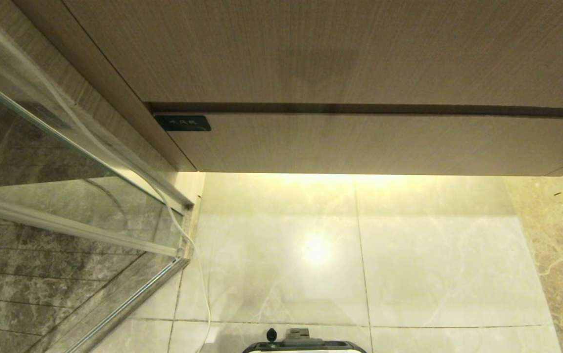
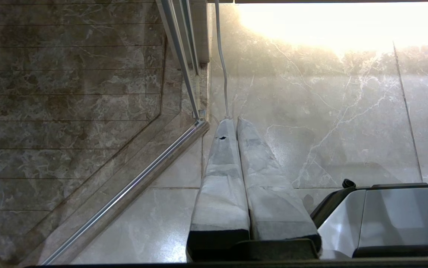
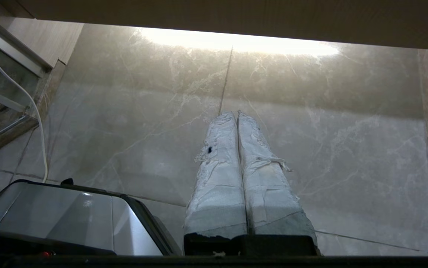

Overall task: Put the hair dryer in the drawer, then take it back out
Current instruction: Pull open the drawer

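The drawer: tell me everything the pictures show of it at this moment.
The drawer shows only as a wide, handleless front of pale beige wood-grain, shut flush below another panel of the same finish, with a dark horizontal gap between them. A small dark label sits at its upper left corner. It hangs clear of the glossy tiled floor, with warm light glowing from beneath its lower edge. Its inside is hidden. Nothing touches it; neither gripper is near it.

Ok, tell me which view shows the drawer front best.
The head view: the drawer fills the upper frame, shut, its pale wood-grain face below a dark gap, a small dark label at its left corner. The right wrist view catches only a dark strip of the cabinet's underside above the lit floor. The left wrist view shows almost nothing of it.
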